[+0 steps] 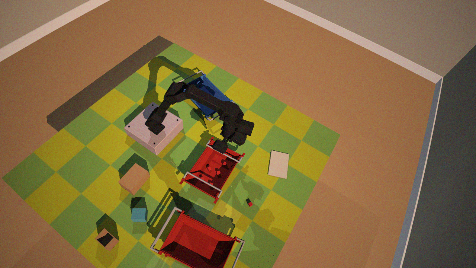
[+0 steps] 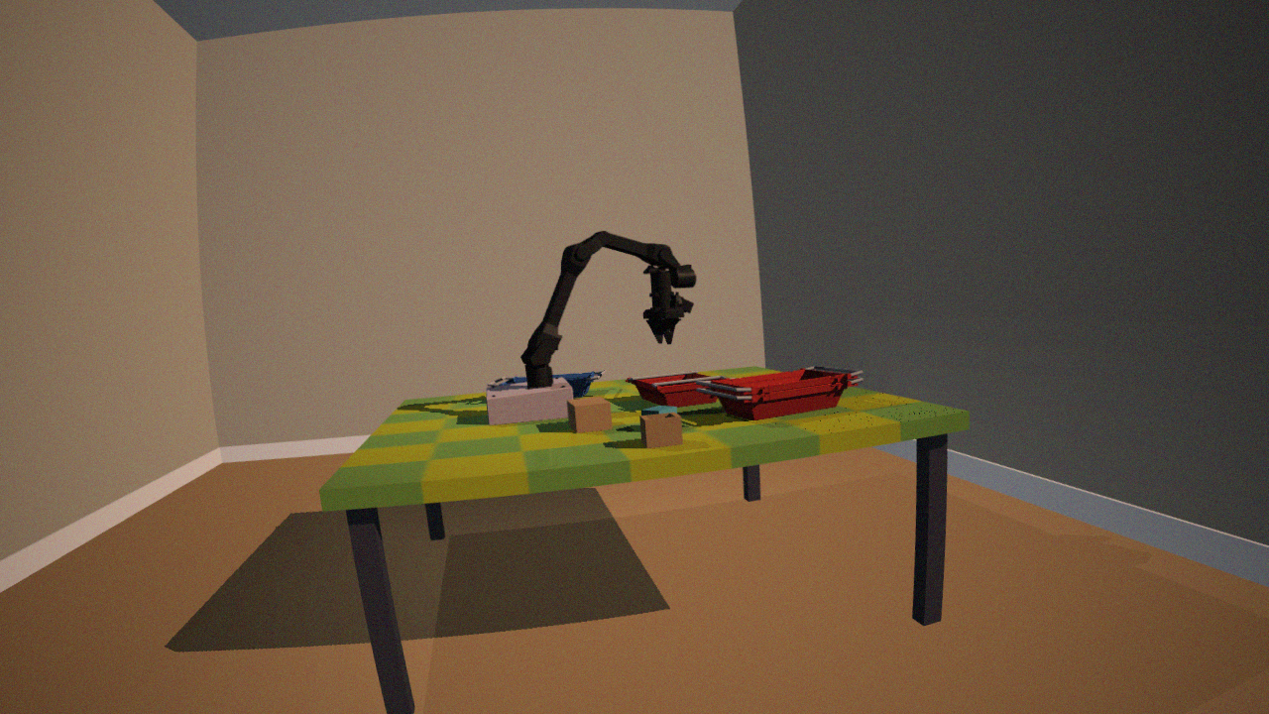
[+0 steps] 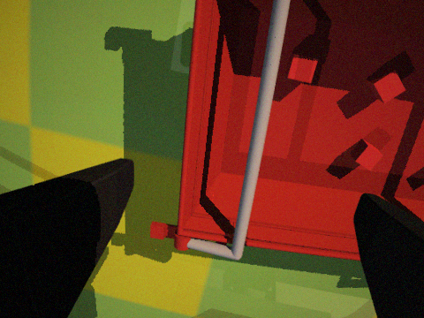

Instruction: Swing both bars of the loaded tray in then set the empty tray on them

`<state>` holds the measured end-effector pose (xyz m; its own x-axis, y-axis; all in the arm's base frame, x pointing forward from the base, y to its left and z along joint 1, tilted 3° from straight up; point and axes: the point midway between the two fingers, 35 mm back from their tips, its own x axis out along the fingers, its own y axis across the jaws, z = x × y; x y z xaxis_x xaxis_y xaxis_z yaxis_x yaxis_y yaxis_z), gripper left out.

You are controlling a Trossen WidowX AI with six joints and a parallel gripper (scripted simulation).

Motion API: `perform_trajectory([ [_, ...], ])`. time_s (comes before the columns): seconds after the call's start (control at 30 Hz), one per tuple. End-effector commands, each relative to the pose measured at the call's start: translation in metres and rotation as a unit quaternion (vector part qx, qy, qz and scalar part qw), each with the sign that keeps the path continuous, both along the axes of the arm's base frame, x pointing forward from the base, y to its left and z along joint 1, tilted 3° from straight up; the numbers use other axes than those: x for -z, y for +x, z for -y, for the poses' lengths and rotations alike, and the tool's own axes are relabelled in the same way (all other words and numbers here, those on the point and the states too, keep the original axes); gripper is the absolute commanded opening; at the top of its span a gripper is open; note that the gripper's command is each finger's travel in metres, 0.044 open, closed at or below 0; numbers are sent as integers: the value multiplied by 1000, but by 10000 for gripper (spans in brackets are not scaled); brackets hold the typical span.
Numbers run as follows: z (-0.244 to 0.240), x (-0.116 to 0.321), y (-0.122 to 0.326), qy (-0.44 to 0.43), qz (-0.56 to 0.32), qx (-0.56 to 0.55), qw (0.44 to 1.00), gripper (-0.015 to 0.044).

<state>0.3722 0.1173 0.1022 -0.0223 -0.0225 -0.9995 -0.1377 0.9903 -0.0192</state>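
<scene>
The loaded red tray (image 1: 206, 156) (image 3: 187, 132) (image 2: 665, 391) holds several small red blocks (image 1: 220, 172) (image 3: 368, 155). Its far grey bar (image 1: 234, 159) (image 3: 261, 124) lies inward across the top near one end. Its near bar (image 1: 203, 181) also lies across the top, near the other end. The empty red tray (image 1: 189, 233) (image 2: 780, 396) stands apart, its two bars (image 1: 163, 228) (image 1: 240, 255) swung outward. My gripper (image 2: 663, 340) (image 3: 246, 190) is open and empty, high above the far bar's end. Its fingertips are hidden in the top view.
A blue tray (image 1: 216, 95) stands behind the arm. A pink base block (image 1: 159, 138) (image 2: 527, 405), a tan box (image 1: 134, 178) (image 2: 589, 415), a teal box (image 1: 139, 214) and a small tan box (image 1: 111, 245) (image 2: 660, 430) stand left. A white slab (image 1: 278, 164) and one loose red block (image 1: 250, 203) lie right.
</scene>
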Motion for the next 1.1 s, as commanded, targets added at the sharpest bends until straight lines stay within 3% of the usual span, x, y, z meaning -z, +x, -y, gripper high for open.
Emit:
perform_trajectory([
  [0.0, -1, -52, 0, 6, 18, 0, 1000, 440],
  [0.1, 1, -83, -7, 7, 22, 0, 1000, 440],
  [0.13, -3, -55, -3, 5, 15, 0, 1000, 440],
  [0.2, -26, -51, -15, 7, 17, 9, 1000, 440],
  [0.4, -110, -28, -86, 15, 17, 51, 998, 440],
  [0.6, -163, -1, -182, 17, 8, 100, 995, 440],
  [0.93, -164, 47, -345, 5, -6, 180, 984, 440],
  [1.07, -161, 50, -354, 4, -7, 186, 983, 440],
])
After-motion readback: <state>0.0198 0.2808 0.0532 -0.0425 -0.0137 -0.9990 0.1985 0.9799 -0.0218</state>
